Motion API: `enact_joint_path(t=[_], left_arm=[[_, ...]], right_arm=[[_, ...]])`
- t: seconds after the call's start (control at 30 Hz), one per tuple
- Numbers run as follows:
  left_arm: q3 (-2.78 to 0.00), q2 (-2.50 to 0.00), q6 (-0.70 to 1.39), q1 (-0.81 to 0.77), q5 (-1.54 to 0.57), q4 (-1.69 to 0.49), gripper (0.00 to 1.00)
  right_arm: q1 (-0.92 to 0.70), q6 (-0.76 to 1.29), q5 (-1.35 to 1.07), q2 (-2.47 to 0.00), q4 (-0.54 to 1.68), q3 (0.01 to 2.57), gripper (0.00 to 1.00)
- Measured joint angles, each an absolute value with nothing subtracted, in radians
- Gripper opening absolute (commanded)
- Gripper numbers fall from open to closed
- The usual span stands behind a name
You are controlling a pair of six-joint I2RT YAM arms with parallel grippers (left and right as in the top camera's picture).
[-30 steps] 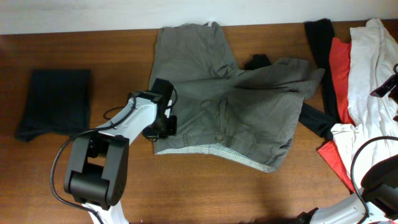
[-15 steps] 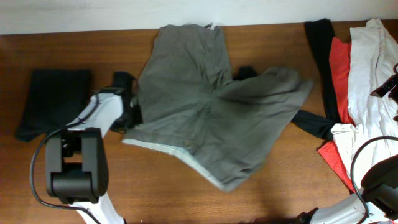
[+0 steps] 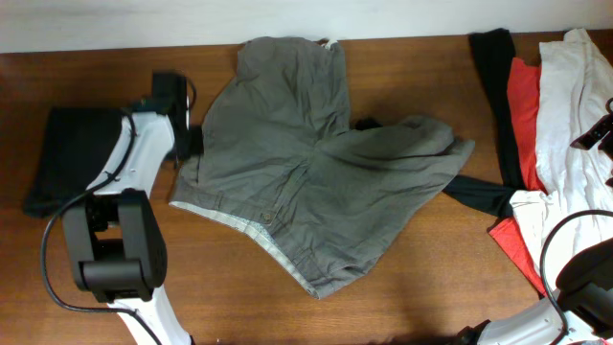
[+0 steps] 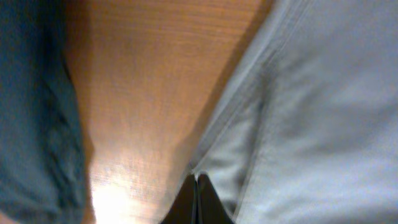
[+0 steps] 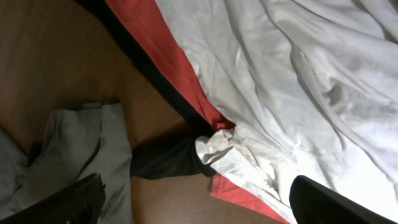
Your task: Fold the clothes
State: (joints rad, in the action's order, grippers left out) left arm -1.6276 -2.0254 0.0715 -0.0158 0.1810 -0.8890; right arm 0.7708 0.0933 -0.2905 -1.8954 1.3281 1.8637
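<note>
Dragged left and away from the front edge since half a second ago, the grey-khaki fabric trousers (image 3: 306,182) now lie more aslant on the brown wooden tabletop (image 3: 431,287). The white left arm (image 3: 144,153) has swung with them toward the back-left.

The left jaws are closed and empty, above a seamed edge of the trousers (image 4: 311,93) at that garment's left side. The pale waistband lining faces the front edge as a slanting strip, and one leg reaches the back edge. The other leg lies rumpled to the right.

A folded black cloth (image 3: 77,158) lies just left of the left arm, apart from the trousers. It shows as a dark blur in the left wrist view (image 4: 31,124).

At the right end of the tabletop lies a heap: a black garment (image 3: 493,77), a red garment (image 3: 525,96) and a white garment (image 3: 565,115). They overlap, and a black strip from the heap runs under the rumpled trouser leg.

The right arm (image 3: 584,278) rises at the front-right corner. The right jaws stand wide apart and empty above the heap, with the white garment (image 5: 298,74) and the red garment (image 5: 174,68) below them.
</note>
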Motion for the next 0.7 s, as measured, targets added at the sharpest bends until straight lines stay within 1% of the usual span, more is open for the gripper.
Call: enact_joint_path(t=[0.13,0.23,0.33,0.57,0.7], left_arm=[[-1.761,-2.013,0.072,-0.062,0.042,-0.935,0.00],[-1.771,-2.008,0.076,-0.109,-0.081,-0.941,0.00],[-1.768,-2.009,0.092,-0.166,-0.159,-0.963,0.01],[-1.768,-2.032,0.106,-0.311,-0.219,-0.955,0.02],[-1.766,-2.059,0.131,-0.358,-0.217,-0.908,0.02]], right_arm=[[0.771,0.093,-0.290,-1.895,1.328,1.864,0.99],[0.771,0.093,-0.290,-1.895,1.328,1.864,0.98],[0.771,0.093,-0.290,-1.895,1.328,1.864,0.99],[0.771,0.093,-0.290,-1.895,1.328,1.864,0.99],[0.771,0.093,-0.291,-1.895,1.328,1.864,0.99]])
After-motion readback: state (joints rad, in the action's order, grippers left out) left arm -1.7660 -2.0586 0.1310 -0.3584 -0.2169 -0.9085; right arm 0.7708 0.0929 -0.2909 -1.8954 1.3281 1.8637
